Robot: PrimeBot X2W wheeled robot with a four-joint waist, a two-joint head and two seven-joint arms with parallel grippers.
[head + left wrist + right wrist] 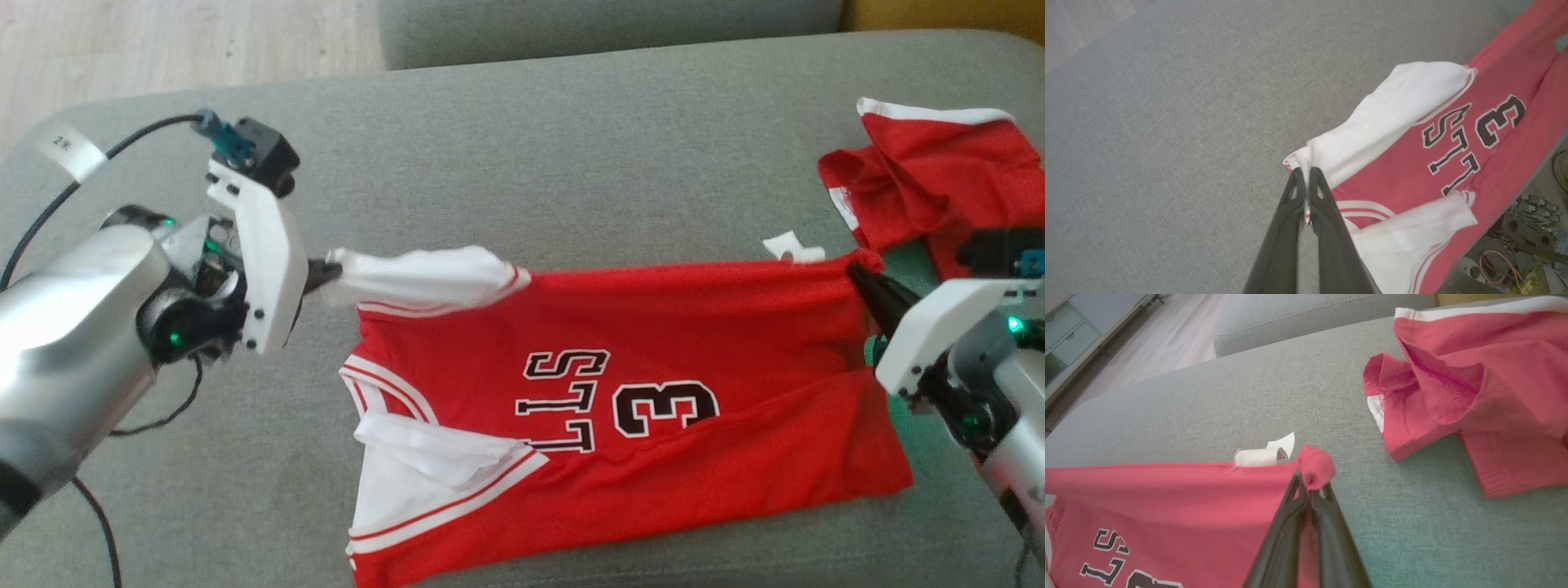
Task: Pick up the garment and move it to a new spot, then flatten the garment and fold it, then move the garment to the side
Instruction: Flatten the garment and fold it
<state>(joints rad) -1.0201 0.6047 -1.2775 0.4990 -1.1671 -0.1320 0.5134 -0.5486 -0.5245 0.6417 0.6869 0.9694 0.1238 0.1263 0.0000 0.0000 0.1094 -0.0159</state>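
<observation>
You have the red basketball jersey [653, 384] stretched lengthwise across the grey-green sofa cushion [571, 163] in the middle and lower part of the head view. Its long axis runs left to right, with the white-trimmed neckline and shoulders toward the left of the frame and the hem toward the right. The printed side faces up, showing black, white-edged letters and a figure 3. Your left gripper [322, 273], at centre left, is clenched on the white fabric of the upper shoulder. The left wrist view shows the two dark fingers [1290, 228] pressed together on that white fold, with the jersey [1453, 171] trailing off to the right of the frame. Your right gripper [857, 278], at centre right, is pinched on the upper hem corner. In the right wrist view a bunched knot of red cloth sits at the gripper [1306, 484] tip, and the jersey [1167, 506] spreads to the lower left. The top edge runs taut in a nearly straight line between the two grips, and the rest of the body lies on the cushion with the other white shoulder folded over at lower left. A small white tag [792, 247] sticks up from the taut edge near the right grip. A second red garment [922, 188] with white trim lies crumpled at the upper right of the head view, apart from the jersey. Pale wood floor [163, 49] shows at the upper left.
</observation>
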